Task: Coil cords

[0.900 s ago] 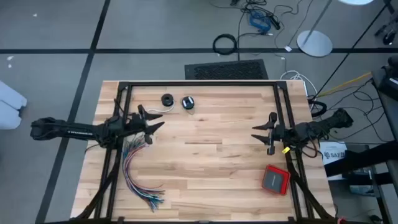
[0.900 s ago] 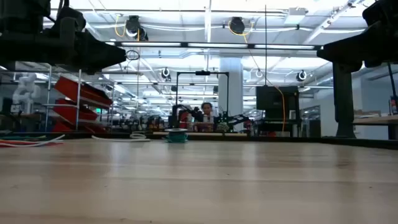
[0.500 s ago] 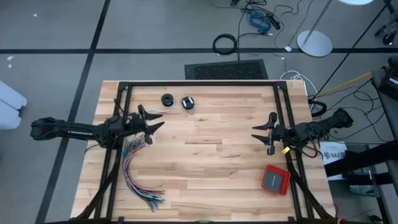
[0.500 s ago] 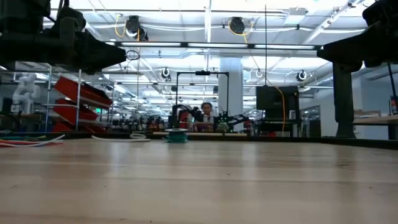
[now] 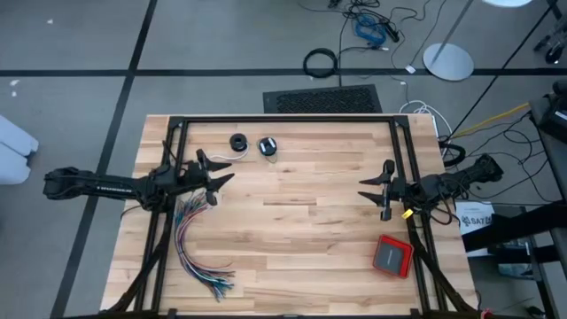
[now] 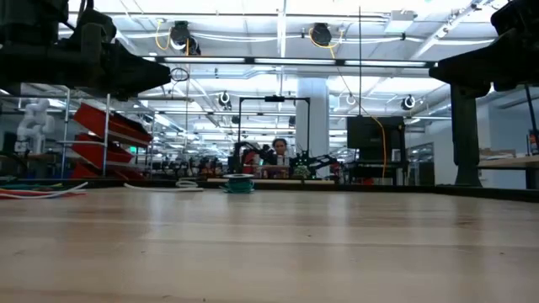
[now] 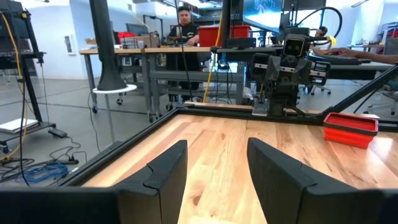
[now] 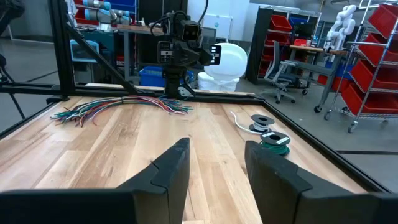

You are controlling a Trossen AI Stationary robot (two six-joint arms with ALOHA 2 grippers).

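two small spools of wire lie near the far edge of the tabletop (image 5: 292, 221), left of its middle: a black spool of white wire, with its loose end trailing toward the left, and just beside it the spool of teal-green wire (image 5: 267, 146). both look wound tight and flat, side by side but apart, which reads as parked out of the working area; the many-coloured cords still lie loose, uncoiled.

left hand (image 5: 215, 177) hovers above the left part of the tabletop, over the root of the many-coloured wire bundle (image 5: 197, 252), fingers spread and holding nothing. the bundle fans toward the near-left corner and is not being handled.

right hand (image 5: 374, 195) hovers near the right edge, also released and empty, pointed inward across the bare middle. both arms face each other, well apart from the spools, a posture that looks like resting clear.

red box (image 5: 392, 255) sits near the near-right corner, untouched. thick black cable ring (image 5: 321, 63) lies on the floor beyond the far edge.
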